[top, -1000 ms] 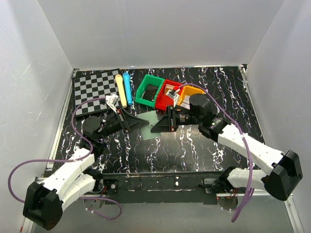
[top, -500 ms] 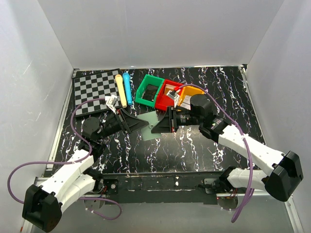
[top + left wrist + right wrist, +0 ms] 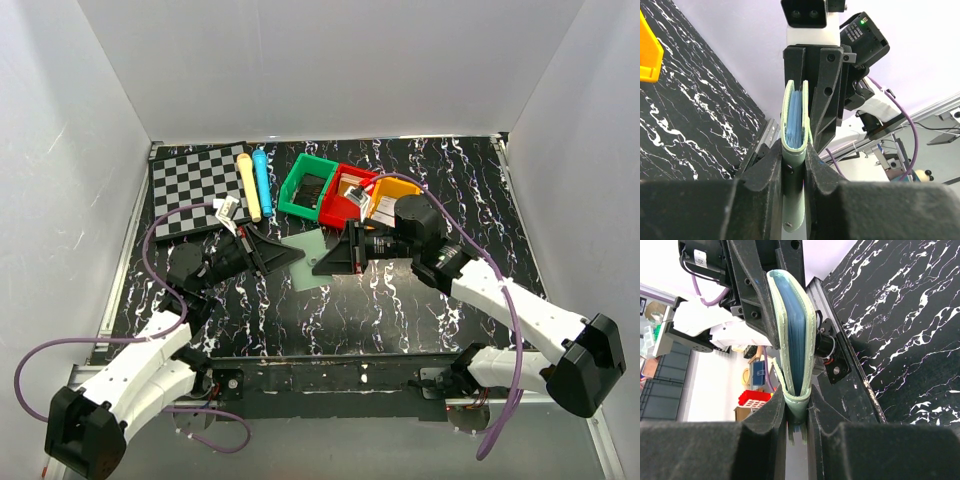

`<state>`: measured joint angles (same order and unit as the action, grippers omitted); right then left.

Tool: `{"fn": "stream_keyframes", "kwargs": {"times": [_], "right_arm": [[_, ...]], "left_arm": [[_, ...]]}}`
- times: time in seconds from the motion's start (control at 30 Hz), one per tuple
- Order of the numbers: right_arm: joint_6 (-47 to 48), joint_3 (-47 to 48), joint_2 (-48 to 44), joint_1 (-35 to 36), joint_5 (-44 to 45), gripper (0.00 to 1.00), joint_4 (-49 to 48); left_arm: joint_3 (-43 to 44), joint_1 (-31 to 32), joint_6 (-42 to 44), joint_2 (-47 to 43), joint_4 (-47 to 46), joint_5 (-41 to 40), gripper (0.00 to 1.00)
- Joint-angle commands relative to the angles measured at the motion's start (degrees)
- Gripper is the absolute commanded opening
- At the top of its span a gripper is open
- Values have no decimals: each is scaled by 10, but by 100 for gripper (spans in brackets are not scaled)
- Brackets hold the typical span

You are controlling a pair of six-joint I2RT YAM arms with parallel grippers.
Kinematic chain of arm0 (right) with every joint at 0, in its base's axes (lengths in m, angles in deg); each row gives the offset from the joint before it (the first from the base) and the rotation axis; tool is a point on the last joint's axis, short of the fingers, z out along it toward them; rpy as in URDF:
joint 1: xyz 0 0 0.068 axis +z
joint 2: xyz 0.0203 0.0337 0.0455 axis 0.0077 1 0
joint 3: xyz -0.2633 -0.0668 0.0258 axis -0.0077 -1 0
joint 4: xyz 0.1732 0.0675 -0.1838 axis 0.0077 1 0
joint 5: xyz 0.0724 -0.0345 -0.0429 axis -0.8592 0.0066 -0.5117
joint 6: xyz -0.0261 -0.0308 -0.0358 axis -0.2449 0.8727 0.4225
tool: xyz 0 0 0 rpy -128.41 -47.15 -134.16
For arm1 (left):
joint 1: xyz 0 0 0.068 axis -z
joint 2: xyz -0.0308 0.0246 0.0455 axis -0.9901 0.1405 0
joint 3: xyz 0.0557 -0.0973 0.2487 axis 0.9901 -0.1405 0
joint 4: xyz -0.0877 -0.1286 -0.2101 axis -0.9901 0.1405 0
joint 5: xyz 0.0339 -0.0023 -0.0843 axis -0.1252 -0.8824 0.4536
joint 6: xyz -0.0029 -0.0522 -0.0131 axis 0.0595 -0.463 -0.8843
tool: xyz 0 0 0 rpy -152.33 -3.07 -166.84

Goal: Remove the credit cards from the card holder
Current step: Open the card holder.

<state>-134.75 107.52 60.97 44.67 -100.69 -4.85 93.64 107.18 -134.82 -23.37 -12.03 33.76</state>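
- White walls point(image 3: 330, 70) enclose your workspace on three sides, and a black tabletop veined with white point(image 3: 400, 300) runs beneath both arms.
- Along the far edge you see a black-and-white checkered mat point(image 3: 190, 185), a yellow cylinder point(image 3: 247, 187) and a blue cylinder point(image 3: 263, 182) lying side by side on the mat's right edge. To their right stands a row of three plastic bins: green point(image 3: 305, 185), red point(image 3: 342, 197) and orange point(image 3: 392, 190).
- Your flat pale green card holder point(image 3: 312, 258) is held up over the middle of the table, just in front of the green and red bins, between the two claws.
- Your left gripper point(image 3: 793, 156) is clenched on one end of the card holder; the wrist view shows both fingers pressed against its outer panels.
- Your right gripper point(image 3: 796, 407) is clamped on the opposite end in the same way, so the two claws face each other with the holder bridging them.
- Seen edge-on, the holder's two panels gape slightly, and thin blue layers point(image 3: 796, 117) lie packed between them.
- You cannot tell whether those layers are the credit cards or lining; nothing sticks out past the panels.
- The holder is held clear of the tabletop.
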Motion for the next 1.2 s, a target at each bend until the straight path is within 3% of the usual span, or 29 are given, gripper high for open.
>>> {"fn": "stream_keyframes", "kwargs": {"times": [0.0, 0.1, 0.2, 0.3, 0.47, 0.63, 0.8, 0.9, 1.17], "right_arm": [[15, -6, -21, -8, 17, 19, 13], [58, 23, -45, -8, 48, 40, 94], [136, 82, -64, -5, 116, 54, 228], [204, 147, -69, 16, 208, 57, 339], [268, 262, -20, 114, 460, 55, 480], [270, 285, 22, 197, 674, 52, 488], [249, 330, 63, 210, 693, 52, 508], [247, 329, 71, 221, 709, 59, 493], [235, 329, 88, 234, 715, 60, 476]], "left_arm": [[11, 1, 10, -26, -3, -8, 0], [15, 1, 26, -36, 31, -15, 0], [47, 1, 72, -41, 129, -33, 0], [105, 1, 125, -29, 277, -95, 0], [149, 8, 138, -13, 373, -168, 0], [229, 64, 181, 30, 487, -267, 0], [275, 135, 184, 64, 547, -373, 0], [289, 166, 170, 80, 564, -421, 0], [325, 214, 134, 110, 598, -484, 0]]}}
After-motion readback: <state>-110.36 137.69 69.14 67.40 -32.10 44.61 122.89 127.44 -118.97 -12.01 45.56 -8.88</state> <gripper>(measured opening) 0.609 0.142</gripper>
